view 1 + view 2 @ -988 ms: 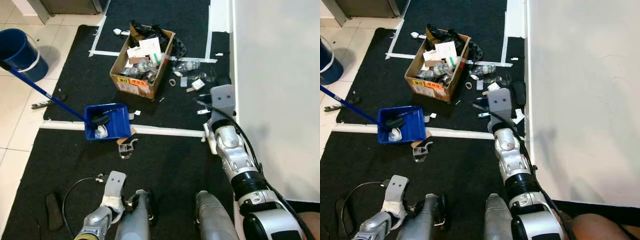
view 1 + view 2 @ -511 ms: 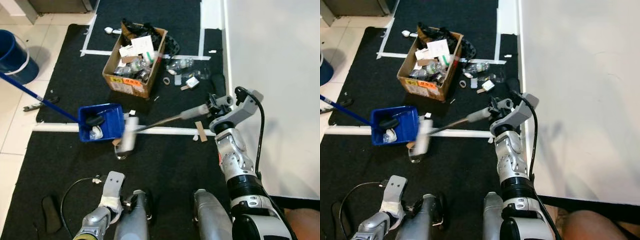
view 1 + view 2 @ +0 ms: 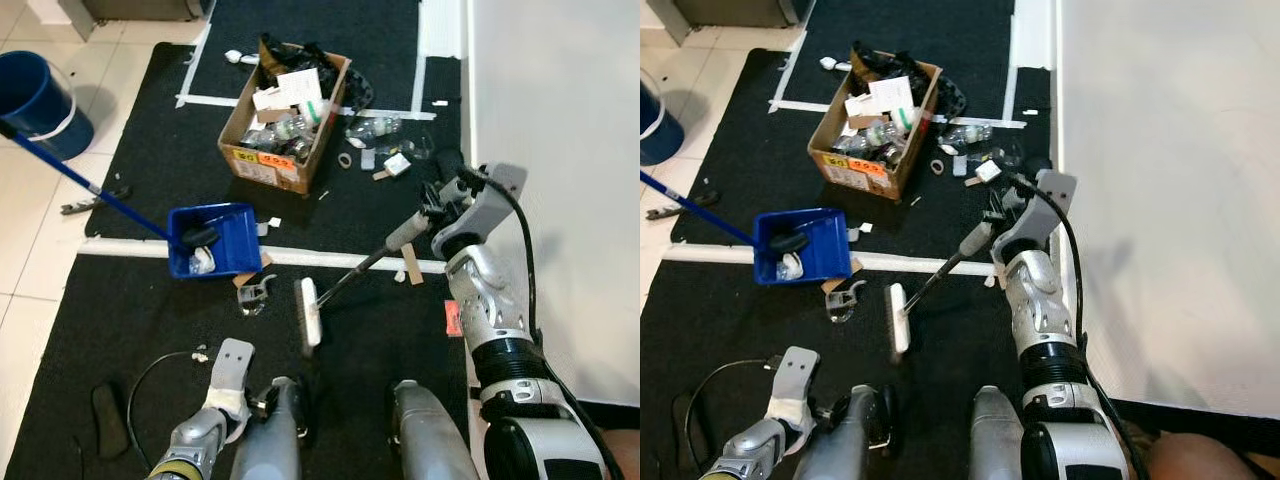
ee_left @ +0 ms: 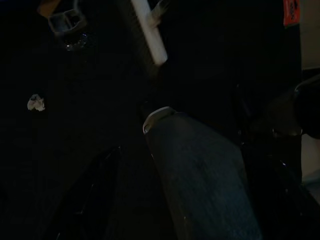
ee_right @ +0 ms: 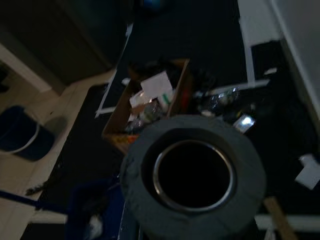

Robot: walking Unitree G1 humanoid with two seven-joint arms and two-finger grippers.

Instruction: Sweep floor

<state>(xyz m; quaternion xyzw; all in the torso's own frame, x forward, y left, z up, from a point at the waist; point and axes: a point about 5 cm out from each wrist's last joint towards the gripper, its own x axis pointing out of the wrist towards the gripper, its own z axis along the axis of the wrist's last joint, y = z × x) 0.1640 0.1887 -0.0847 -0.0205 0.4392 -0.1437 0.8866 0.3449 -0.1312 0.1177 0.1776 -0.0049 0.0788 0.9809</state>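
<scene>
The blue bucket (image 3: 38, 105) is cut by the picture's edge, and the blue pole (image 3: 85, 186) running past it towards the dustpan (image 3: 213, 240) loses its far end there too. Inside the cardboard box (image 3: 283, 118) beyond the dustpan, the jumble is too small to sort, perhaps bottles and paper. The right gripper's (image 3: 445, 195) fingers hide behind the broom handle (image 3: 372, 262).

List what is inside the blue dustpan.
The blue dustpan on the black mat holds a dark rounded piece and a pale crumpled scrap near its long handle. Anything beneath those is hidden.
</scene>
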